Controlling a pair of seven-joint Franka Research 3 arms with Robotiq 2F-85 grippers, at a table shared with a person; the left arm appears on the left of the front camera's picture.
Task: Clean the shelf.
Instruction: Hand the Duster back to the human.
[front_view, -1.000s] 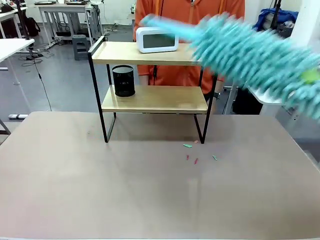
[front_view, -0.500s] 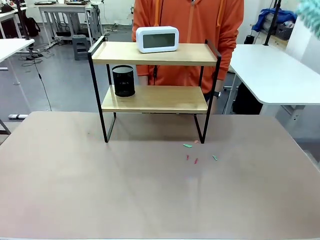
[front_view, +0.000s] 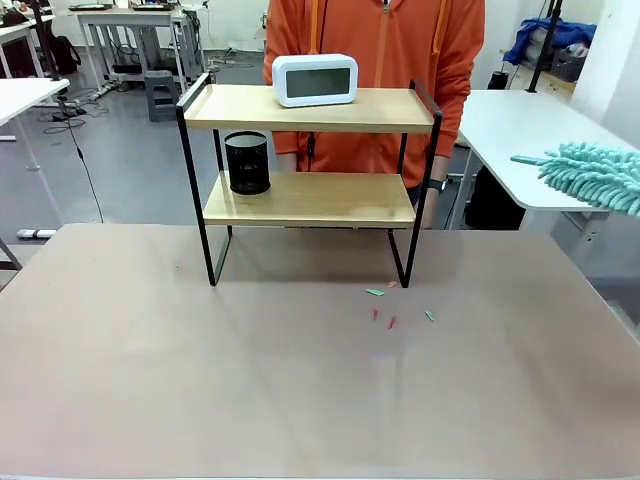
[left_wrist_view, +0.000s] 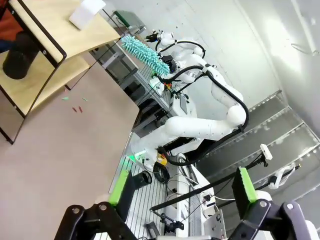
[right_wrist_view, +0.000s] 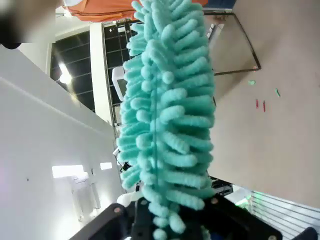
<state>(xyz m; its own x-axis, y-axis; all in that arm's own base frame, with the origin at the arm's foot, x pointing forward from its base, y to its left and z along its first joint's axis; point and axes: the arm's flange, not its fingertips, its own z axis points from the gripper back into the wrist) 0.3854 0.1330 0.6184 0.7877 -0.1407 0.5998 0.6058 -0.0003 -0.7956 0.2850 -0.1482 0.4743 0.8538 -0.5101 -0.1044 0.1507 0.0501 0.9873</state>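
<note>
The shelf (front_view: 310, 110) stands at the table's far middle, two light boards in a black frame. A white clock (front_view: 314, 79) sits on its top board and a black mesh cup (front_view: 246, 161) on the lower one. A fluffy teal duster (front_view: 593, 174) pokes in from the right edge, clear of the shelf. In the right wrist view my right gripper (right_wrist_view: 172, 214) is shut on the duster (right_wrist_view: 167, 115) at its base. My left gripper (left_wrist_view: 182, 186) stands open and holds nothing, far from the shelf (left_wrist_view: 60, 42).
Small red and green scraps (front_view: 392, 305) lie on the grey-brown tabletop (front_view: 300, 380) just in front of the shelf's right leg. A person in an orange top (front_view: 375, 40) stands behind the shelf. A white table (front_view: 540, 140) is at the back right.
The duster swung off the shelf's top board to the right, rose out of the picture, and now sits lower at the right edge. Shelf, clock, cup and scraps have not moved.
</note>
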